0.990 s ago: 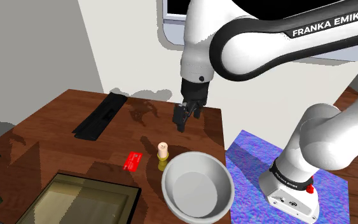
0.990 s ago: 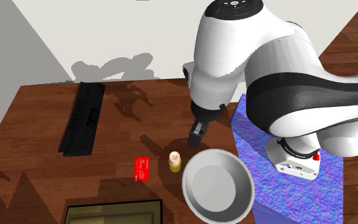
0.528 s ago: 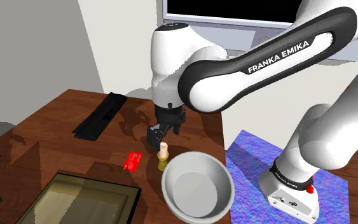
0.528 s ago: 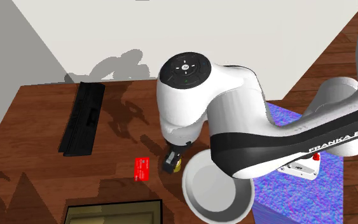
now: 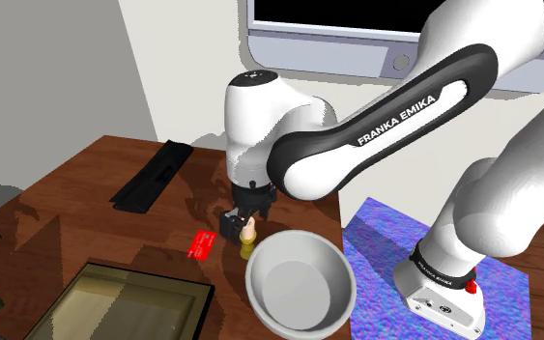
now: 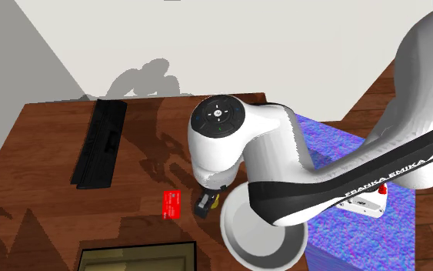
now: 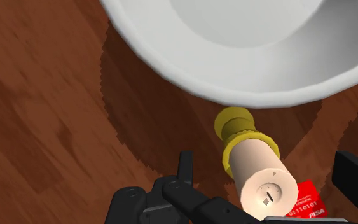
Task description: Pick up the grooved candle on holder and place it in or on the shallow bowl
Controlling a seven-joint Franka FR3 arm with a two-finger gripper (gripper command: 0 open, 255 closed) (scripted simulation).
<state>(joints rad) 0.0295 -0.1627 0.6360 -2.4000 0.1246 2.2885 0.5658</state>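
The grooved candle [image 5: 248,233] is a pale cream cylinder on a yellow holder [image 5: 248,251]. It stands upright on the dark wooden table [image 5: 86,203], touching or nearly touching the rim of the shallow white bowl [image 5: 299,285]. My black gripper [image 5: 240,224] is open and down over the candle's top. In the wrist view the candle [image 7: 260,172] rises between the fingers [image 7: 185,167], which stand apart from it, with the bowl [image 7: 247,38] just past the holder [image 7: 236,124]. In the second exterior view the gripper [image 6: 205,205] hides most of the candle beside the bowl [image 6: 257,245].
A red card [image 5: 202,245] lies flat on the table close to the candle on the shoulder view's left. A long black flat object [image 5: 152,176] lies near the table's far edge. A dark shallow frame [image 5: 125,304] occupies the near-left corner. A blue mat [image 5: 511,280] lies under the stand.
The arm has swung toward the shoulder view's left and lowered. The gripper went from above the table's far side to around the candle's top, and its fingers stayed apart.
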